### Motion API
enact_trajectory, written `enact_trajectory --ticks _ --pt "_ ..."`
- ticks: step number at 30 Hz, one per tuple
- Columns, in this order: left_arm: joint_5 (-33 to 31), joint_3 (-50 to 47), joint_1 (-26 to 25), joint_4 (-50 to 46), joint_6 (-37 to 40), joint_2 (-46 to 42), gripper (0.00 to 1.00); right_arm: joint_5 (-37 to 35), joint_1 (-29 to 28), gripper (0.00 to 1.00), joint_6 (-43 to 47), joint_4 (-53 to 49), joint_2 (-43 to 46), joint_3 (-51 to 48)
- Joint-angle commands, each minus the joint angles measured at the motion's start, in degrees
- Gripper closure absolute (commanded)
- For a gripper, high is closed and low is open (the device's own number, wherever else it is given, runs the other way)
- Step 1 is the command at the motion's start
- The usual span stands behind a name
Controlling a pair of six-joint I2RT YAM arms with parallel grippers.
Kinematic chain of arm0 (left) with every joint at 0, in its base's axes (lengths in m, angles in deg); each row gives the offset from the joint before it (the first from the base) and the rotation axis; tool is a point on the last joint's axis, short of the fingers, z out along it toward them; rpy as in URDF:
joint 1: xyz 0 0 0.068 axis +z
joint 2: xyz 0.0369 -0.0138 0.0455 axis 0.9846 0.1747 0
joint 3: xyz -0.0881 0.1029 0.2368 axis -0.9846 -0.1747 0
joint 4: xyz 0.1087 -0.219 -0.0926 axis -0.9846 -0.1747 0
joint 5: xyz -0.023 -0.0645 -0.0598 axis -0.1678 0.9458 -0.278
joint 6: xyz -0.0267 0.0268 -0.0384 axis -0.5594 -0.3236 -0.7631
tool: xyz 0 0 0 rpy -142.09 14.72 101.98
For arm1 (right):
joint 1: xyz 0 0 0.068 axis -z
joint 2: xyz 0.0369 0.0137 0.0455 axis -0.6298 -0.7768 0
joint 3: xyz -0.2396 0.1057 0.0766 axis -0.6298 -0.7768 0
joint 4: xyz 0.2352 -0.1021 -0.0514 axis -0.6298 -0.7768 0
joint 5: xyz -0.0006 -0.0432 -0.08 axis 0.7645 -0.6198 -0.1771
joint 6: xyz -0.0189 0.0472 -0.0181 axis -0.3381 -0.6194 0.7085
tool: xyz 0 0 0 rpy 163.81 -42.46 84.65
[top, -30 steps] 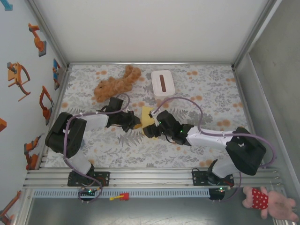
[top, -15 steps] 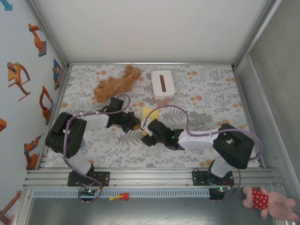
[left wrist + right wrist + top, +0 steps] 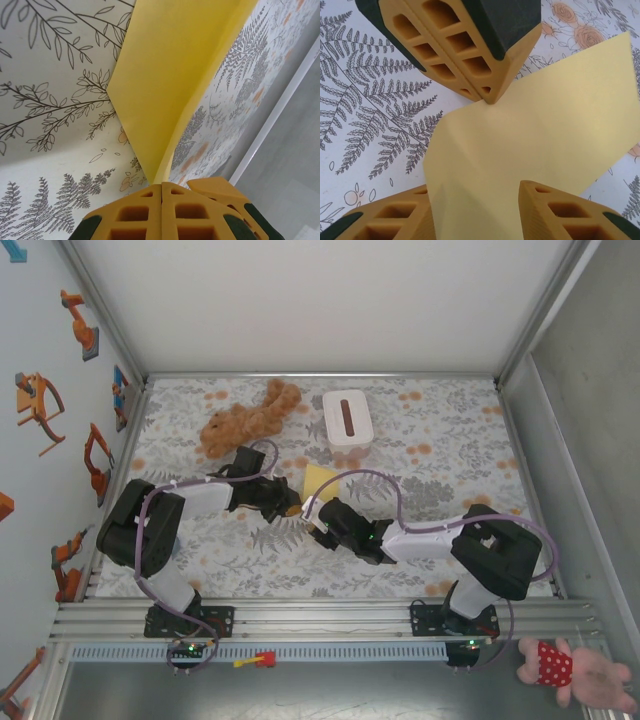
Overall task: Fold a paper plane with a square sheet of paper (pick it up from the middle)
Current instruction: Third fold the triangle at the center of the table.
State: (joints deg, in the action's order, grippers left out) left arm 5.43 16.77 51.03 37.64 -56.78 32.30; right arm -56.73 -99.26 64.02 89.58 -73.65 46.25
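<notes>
The square sheet of paper is pale yellow and stands lifted and bent off the flowered table between the two arms. My left gripper is shut on one corner of the sheet, its jaws pressed together on the paper's tip. In the right wrist view that same left gripper pinches the far corner. My right gripper straddles the near edge of the sheet. The paper lies against the left of the fingers, with a gap to the other, so the jaws stand open.
A white box with a brown slot sits behind the paper. A brown plush toy lies to its left. The table is walled at the back and sides, with a metal rail along the near edge.
The right arm has lowered its gripper onto the sheet's near edge, and its jaws have narrowed. The left gripper has kept its hold and barely moved.
</notes>
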Motion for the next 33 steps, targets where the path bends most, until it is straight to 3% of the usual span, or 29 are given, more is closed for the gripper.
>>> enact_trajectory --ticks 1,7,13,18,22,28,33 --pt "0.1 1.3 -0.5 -1.1 -0.6 -1.0 1.0 -1.3 -0.4 0.63 0.9 2.4 1.0 -0.4" --pt "0.0 1.0 -0.6 -1.0 -0.7 -1.1 1.0 0.6 -0.4 0.71 -0.4 3.5 0.8 -0.3" --pt "-0.7 0.7 -0.3 -2.0 -0.6 -2.1 0.97 3.2 -0.4 0.89 -2.1 3.5 0.8 -0.8" --pt "-5.0 0.8 1.7 -6.8 1.9 -5.5 0.78 6.6 -0.2 0.99 -4.6 3.3 2.1 -1.9" --pt "-6.0 1.1 2.4 -5.9 2.7 -7.9 0.7 10.6 -0.1 1.0 -7.4 4.5 2.7 -3.0" --pt "-5.1 4.0 1.4 -4.3 3.5 -4.4 0.72 15.2 -0.1 1.0 -12.5 8.4 1.8 -4.7" --pt "-6.1 9.2 -1.0 -7.4 5.9 3.4 0.8 16.7 -0.1 1.0 -15.9 10.3 0.4 -4.9"
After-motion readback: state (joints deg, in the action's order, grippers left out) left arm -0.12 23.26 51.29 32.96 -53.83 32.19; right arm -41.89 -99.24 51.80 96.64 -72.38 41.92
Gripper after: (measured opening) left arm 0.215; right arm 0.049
